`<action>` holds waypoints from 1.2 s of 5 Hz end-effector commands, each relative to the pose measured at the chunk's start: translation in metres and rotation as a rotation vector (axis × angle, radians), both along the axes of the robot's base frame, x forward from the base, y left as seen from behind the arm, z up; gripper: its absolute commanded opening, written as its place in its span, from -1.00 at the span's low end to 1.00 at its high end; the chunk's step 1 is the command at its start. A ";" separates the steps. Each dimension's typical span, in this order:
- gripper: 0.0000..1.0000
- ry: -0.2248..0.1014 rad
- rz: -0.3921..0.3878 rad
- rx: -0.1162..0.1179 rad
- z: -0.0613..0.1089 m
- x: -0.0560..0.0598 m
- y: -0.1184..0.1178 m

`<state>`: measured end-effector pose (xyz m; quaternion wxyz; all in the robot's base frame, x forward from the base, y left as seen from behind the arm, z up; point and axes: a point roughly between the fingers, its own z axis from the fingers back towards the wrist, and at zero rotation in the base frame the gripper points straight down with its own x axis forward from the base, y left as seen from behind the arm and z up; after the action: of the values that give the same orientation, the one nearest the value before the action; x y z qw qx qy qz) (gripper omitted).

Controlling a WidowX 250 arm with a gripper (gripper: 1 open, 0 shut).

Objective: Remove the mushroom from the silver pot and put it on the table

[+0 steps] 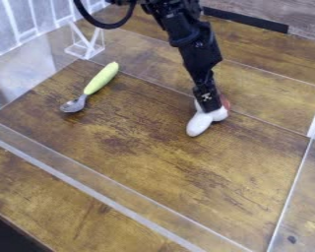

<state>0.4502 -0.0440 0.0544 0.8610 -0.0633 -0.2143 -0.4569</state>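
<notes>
The mushroom (201,123) lies on its side on the brown wooden table (134,157), right of the middle. Its white stem points toward me and a bit of red cap shows at the far end, under the fingers. My gripper (211,103) comes down steeply from the upper middle, with its black fingertips right at the cap end. The jaws look open, and the mushroom rests on the wood. The silver pot is out of view.
A silver spoon with a yellow-green handle (94,85) lies at the left. Clear acrylic walls (147,219) ring the work area, with a clear bracket (84,41) at the back left. A white railing stands in the far left corner.
</notes>
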 end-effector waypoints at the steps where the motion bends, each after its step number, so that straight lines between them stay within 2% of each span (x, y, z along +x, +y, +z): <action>1: 1.00 -0.041 0.074 -0.026 0.025 0.014 0.002; 2: 1.00 -0.004 0.041 -0.069 0.023 0.013 -0.006; 3: 1.00 0.046 0.013 -0.120 0.021 0.012 -0.011; 4: 1.00 0.095 0.017 -0.154 0.012 0.005 -0.017; 5: 1.00 0.139 0.020 -0.176 0.006 -0.002 -0.021; 6: 1.00 0.182 0.048 -0.190 0.010 -0.013 -0.018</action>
<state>0.4339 -0.0694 0.0360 0.8792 -0.1960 -0.1488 -0.4080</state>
